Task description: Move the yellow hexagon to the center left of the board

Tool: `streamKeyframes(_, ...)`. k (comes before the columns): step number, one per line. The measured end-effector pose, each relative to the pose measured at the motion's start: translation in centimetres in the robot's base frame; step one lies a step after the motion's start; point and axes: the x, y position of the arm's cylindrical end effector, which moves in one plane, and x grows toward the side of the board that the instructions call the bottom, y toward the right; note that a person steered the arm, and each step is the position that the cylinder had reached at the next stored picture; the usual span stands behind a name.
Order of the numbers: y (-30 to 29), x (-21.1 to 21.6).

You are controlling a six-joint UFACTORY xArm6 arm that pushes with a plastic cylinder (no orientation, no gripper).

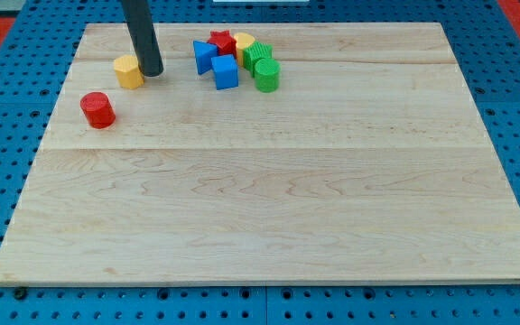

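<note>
The yellow hexagon [128,71] lies near the board's top left. My tip [152,71] stands just to its right, touching or almost touching it. The dark rod rises from there out of the view's top. A red cylinder [97,109] lies below and left of the hexagon, nearer the board's left edge.
A cluster lies at the top centre: a blue triangle [204,56], a blue cube [225,71], a red star [221,42], a yellow block [243,43], a green block [258,54] and a green cylinder [266,75]. The wooden board [269,199] lies on a blue pegboard.
</note>
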Motion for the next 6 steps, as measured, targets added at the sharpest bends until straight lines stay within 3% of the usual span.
streamKeyframes(1, -2.0, -4.1)
streamKeyframes(2, -9.2, -2.2)
streamKeyframes(4, 6.4, -0.6)
streamKeyframes(5, 2.0, 4.3)
streamKeyframes(6, -0.5, 3.5)
